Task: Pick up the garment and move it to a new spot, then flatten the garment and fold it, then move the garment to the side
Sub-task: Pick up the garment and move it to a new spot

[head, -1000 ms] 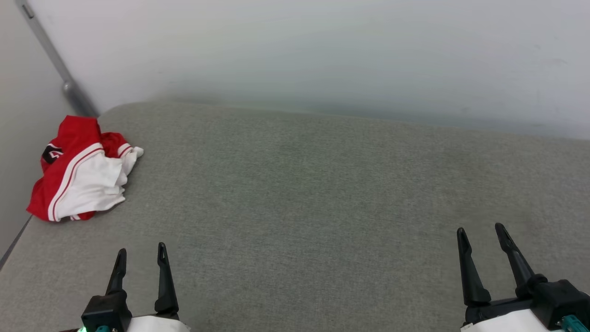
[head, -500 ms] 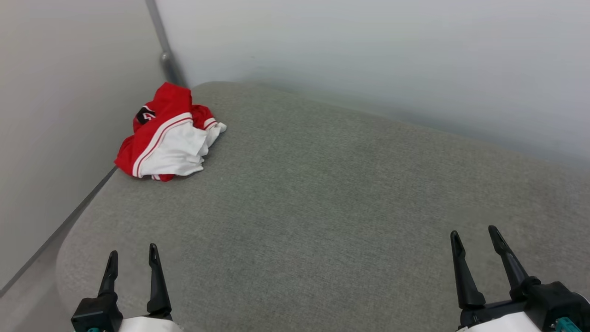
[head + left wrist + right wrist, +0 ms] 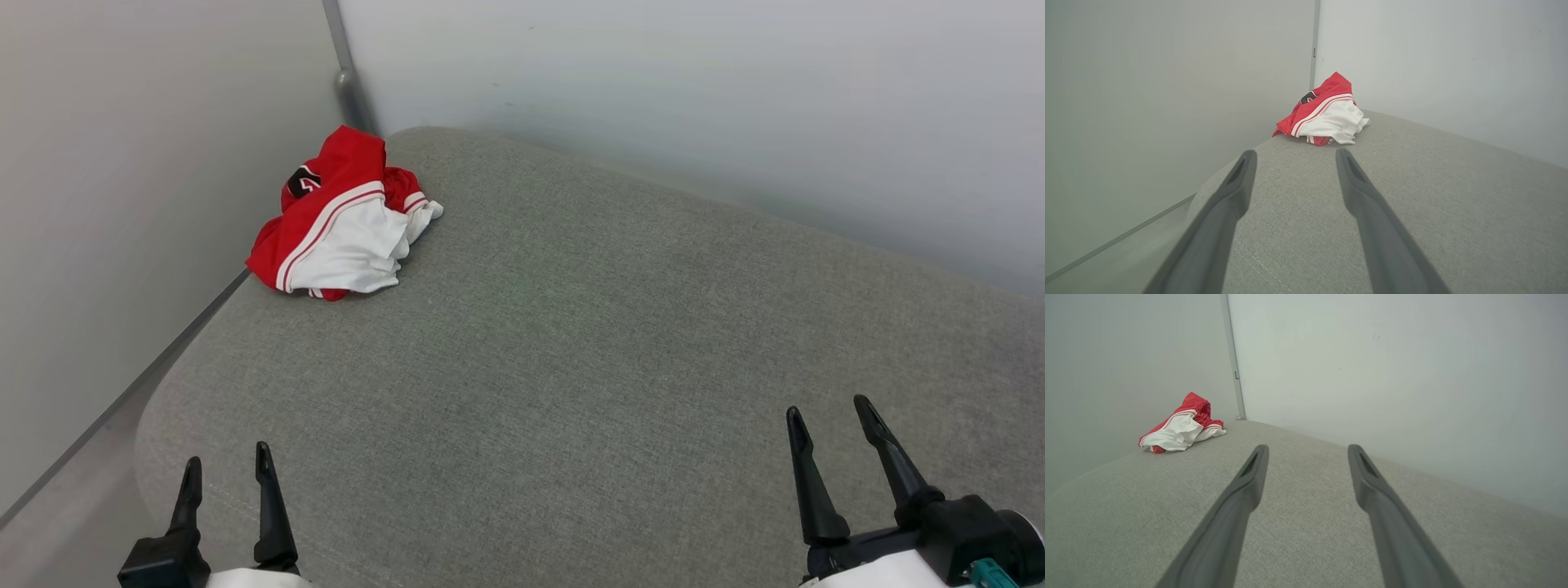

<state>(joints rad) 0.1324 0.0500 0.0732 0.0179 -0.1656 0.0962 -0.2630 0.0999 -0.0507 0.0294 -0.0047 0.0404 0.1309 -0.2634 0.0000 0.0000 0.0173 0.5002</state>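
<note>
Garment, red with a white sleeve and striped trim, is seen crumpled at the far left corner of the grey fabric surface, close to the wall. Left gripper and right gripper are seen low in frame, fingers spread, well apart from it.

Soft matt red-and-white cloth for the garment; coarse grey woven fabric, matt, over the cushioned surface; smooth matt wall; dull dark fingers on the left gripper.

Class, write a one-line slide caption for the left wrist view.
Left gripper, jaws open, faces a crumpled red-and-white garment at the grey cushion's far corner.
</note>
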